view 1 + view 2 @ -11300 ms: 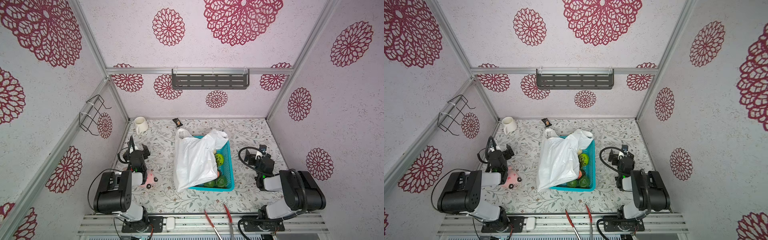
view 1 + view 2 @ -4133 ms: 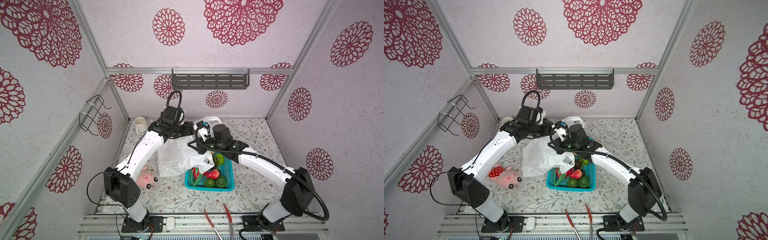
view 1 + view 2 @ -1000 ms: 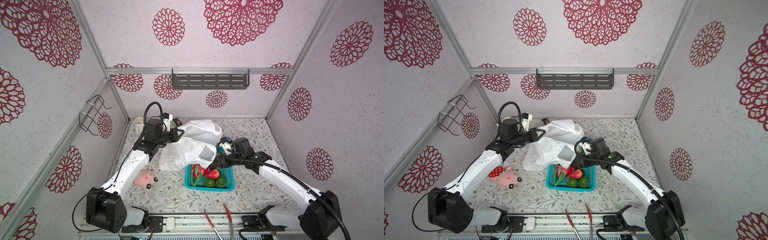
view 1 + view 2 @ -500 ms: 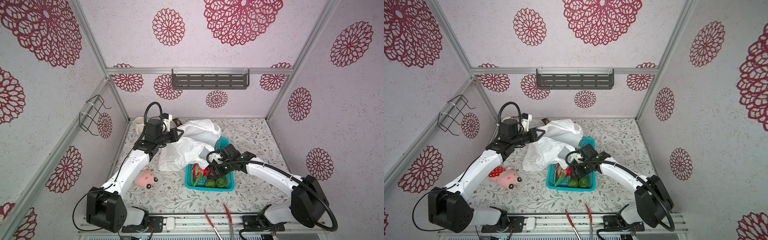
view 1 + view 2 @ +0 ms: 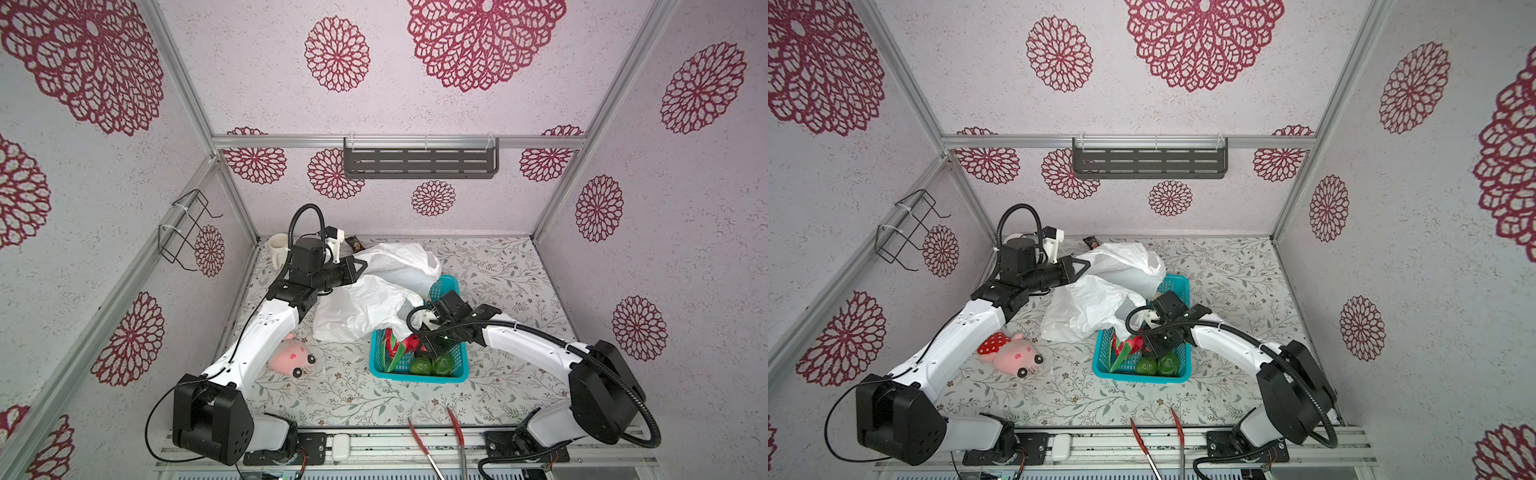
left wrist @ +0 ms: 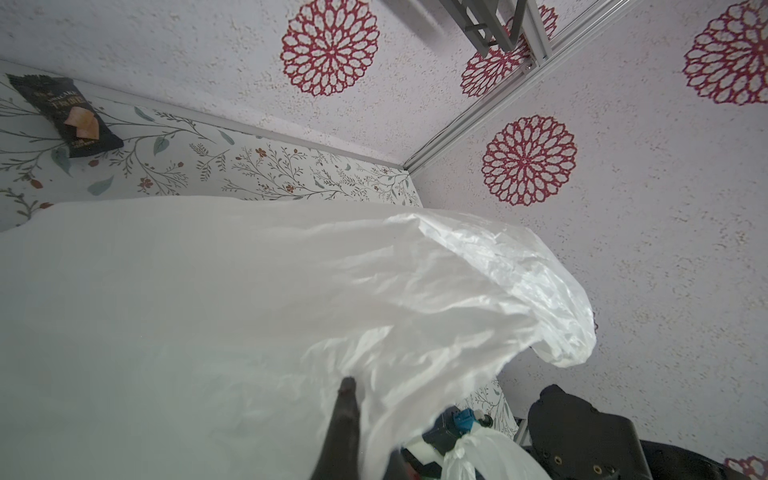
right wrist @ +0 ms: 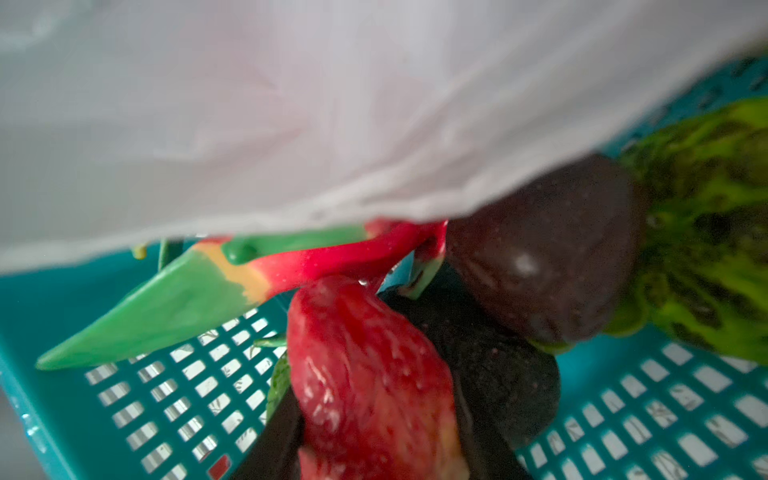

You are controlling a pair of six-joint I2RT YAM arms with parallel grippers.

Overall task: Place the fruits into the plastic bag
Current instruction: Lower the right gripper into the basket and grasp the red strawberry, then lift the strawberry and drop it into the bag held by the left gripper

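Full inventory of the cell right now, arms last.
plastic bag: 1, white, mid-table, draped over part of basket
basket: 1, teal, mid-table
dragon fruit: 1, red-pink with green scales, in basket
green round fruits: 2, basket's near end
dark fruits: 2, in basket, by the bag's edge
plush toy: 1, pink, table's left side
mug: 1, cream, far-left corner
snack packet: 1, black, far edge
shelf: 1, grey, back wall
wire rack: 1, black, left wall
left gripper: shut on the plastic bag, holding it up
right gripper: down in basket among fruits; grip unclear
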